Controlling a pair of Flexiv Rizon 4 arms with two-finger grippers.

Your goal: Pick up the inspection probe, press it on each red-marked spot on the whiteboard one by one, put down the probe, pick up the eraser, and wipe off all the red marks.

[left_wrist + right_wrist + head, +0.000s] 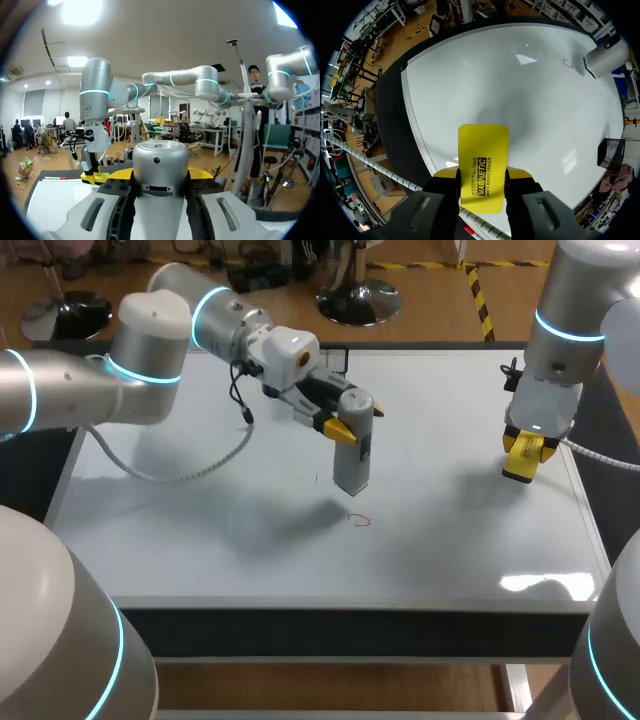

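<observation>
Closest in, the left hand (160, 175) sits low in its own wrist view, both fingers pressed on the probe (161, 167) from either side. Only the probe's round grey butt end shows there. Its tip and the board under it are hidden behind the body.

The head view supplies what that view lacks. At mid-frame the probe (352, 455) hangs with its long axis close to upright, tip down toward the whiteboard (200, 540) on the worktop. The tip lies just up and left of the red mark (359, 520), a small loop, and the probe's shadow falls to the lower left, apart from the tip.

At the right of the frame the right hand (524, 445) grips the eraser (520, 468), which hangs end-down over the board's right side, well apart from the mark.

The right wrist view alone shows that grip closely. The yellow eraser (483, 150) is clamped between both fingers, its long axis running along them and its free end pointing out ahead at the white surface. Far ahead of the hand, the probe's lower end (607, 56) stands just beside the red mark (567, 63), with a sliver of bare board between them. The tip is held clear above the board.
</observation>
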